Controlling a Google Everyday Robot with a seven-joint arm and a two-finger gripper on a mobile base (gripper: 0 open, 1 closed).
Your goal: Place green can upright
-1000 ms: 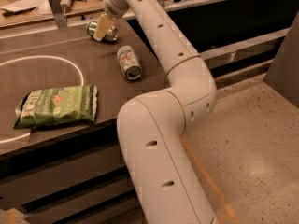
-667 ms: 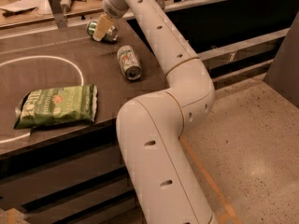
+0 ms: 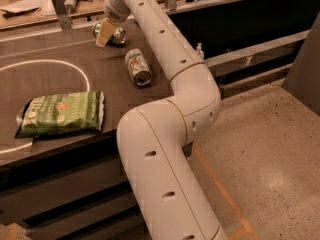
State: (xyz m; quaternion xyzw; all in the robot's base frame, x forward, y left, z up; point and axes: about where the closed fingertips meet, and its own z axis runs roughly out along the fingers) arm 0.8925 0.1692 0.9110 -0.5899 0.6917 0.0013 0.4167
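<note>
Shifting left, hand (image 3: 103, 36) over lying green can (image 3: 119, 35)

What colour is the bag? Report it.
Green bag, light lettering; camera view. The tool is at the green can.

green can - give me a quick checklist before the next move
1. Target found: ok, the green can is at the far side of the table.
2. Green can upright: not ok, it is tipped over.
3. Gripper at the can: ok, it is above the can.
4. Firm hold on the can: not yet, the gripper is open.
5. Silver-white can apart from the target: ok, it lies on its side nearer the front.
6. Chip bag out of the way: ok, flat at the near left.
</note>
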